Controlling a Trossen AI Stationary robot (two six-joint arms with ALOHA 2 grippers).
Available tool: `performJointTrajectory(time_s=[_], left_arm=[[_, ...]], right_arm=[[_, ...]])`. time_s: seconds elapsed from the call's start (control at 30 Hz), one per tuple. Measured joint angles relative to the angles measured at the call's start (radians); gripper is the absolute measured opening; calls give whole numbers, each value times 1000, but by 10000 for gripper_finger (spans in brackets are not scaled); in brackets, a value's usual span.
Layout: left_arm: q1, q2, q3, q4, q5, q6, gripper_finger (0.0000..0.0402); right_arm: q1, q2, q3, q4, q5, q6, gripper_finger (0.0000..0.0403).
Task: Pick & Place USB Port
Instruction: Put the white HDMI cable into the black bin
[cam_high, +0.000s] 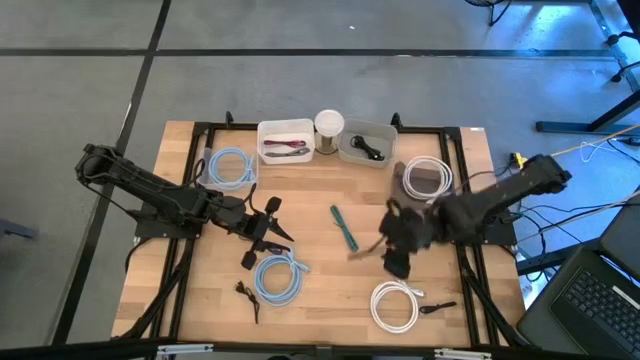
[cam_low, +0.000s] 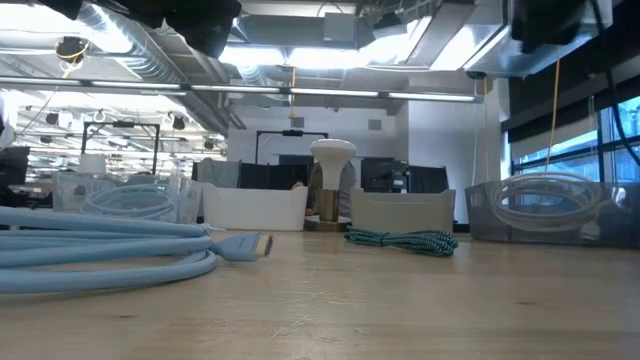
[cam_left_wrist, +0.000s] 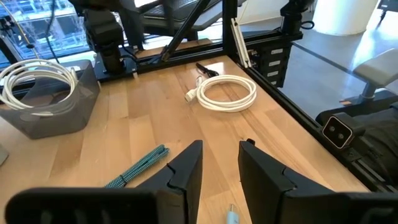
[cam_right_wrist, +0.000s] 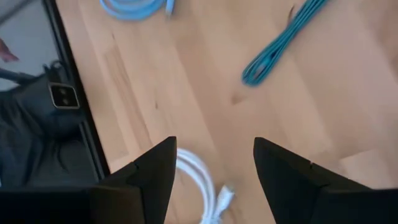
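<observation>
1. White rectangular plastic bin (cam_high: 285, 139) holds a dark red cable.
2. Grey rectangular bin (cam_high: 366, 144) holds a black cable.
3. Clear square bin (cam_high: 230, 166) holds a light-blue coiled cable.
4. Grey mesh bin (cam_high: 428, 180) holds a white coiled cable.
5. Left end effector (cam_high: 266, 228), fingers apart around nothing, beside the light-blue USB cable coil (cam_high: 278, 277) on the wooden counter (cam_high: 320, 290).
6. Right end effector (cam_high: 393, 247) spread, empty.

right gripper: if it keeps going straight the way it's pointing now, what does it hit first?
Likely the white coiled cable lying on the table just ahead between the open right gripper fingers. Depth is unclear; it might meet bare wood beside the coil.
</observation>
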Motion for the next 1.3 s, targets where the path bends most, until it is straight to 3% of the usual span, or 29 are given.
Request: performJointTrajectory(time_s=[0.2,0.77,1.07,1.3], left_arm=[[0,0,0,0,0,0,97],[0,0,0,0,0,0,95],[0,0,0,0,0,0,97],[0,0,0,-1,0,0,94]], right_arm=[[156,141,0,66,91,163,217],[323,431,0,274,58,637,217],[339,543,0,417,59,712,217],[339,612,5,424,63,713,212]])
